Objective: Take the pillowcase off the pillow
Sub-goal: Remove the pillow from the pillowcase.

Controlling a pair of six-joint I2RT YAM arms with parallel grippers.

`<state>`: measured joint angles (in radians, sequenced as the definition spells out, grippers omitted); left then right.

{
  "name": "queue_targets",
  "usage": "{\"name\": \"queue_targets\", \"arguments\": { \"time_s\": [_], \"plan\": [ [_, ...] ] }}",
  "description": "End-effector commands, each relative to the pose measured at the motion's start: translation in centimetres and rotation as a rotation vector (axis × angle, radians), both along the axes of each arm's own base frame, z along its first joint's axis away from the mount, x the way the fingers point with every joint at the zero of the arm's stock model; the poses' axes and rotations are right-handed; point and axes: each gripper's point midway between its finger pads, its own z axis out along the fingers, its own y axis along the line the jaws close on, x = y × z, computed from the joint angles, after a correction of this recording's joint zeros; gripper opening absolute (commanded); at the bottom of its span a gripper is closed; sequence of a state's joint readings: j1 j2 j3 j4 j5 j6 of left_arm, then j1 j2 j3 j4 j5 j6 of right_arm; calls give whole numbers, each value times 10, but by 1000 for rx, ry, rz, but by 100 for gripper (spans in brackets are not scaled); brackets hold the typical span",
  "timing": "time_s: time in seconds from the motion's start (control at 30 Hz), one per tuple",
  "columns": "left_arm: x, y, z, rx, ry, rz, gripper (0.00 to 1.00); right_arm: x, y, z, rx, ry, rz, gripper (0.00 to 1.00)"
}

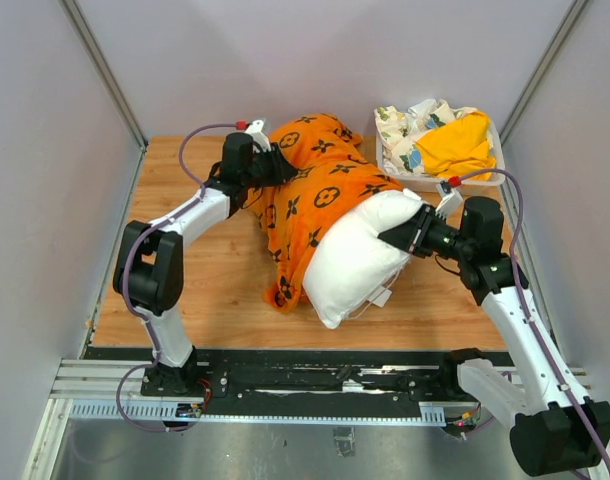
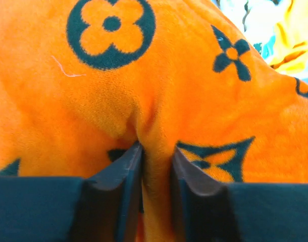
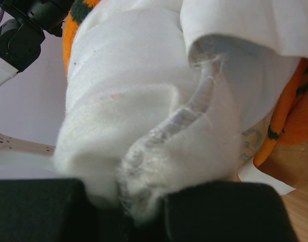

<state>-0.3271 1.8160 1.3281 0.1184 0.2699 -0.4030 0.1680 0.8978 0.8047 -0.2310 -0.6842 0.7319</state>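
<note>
The left wrist view shows the left gripper (image 2: 156,151) clamped on a raised fold of the pillowcase (image 2: 118,85); the top view hides those fingertips. The right wrist view shows the right gripper (image 3: 126,206) closed on a frayed corner of the pillow (image 3: 144,91). The pillow's far end is covered by the case, mid-table. The wooden table (image 1: 215,280) stands between grey walls (image 1: 45,200). A white bin (image 1: 499,150) of cloths (image 1: 455,145) occupies its far right corner.

The top camera looks down from 6 o'clock. The wrist cameras press close, left on pillowcase (image 2: 118,91), right on pillow (image 3: 134,101); both show overhead.
</note>
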Motion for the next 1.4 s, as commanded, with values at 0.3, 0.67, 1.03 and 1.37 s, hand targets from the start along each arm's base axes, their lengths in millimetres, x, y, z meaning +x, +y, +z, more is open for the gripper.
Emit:
{"name": "queue_targets", "arguments": {
  "time_s": [0.3, 0.67, 1.03, 1.37],
  "plan": [
    [-16, 120, 65, 187, -157, 501, 0, 14, -18, 56, 86, -124, 1, 1],
    [-168, 229, 185, 157, -383, 906, 0, 67, -19, 98, 275, -149, -39, 1],
    [-140, 264, 102, 275, -152, 1010, 28, 107, -76, 85, 311, 1, -130, 1],
    [-133, 245, 104, 93, -257, 788, 99, 124, -100, 63, 297, 8, -202, 1]
  ]
}}
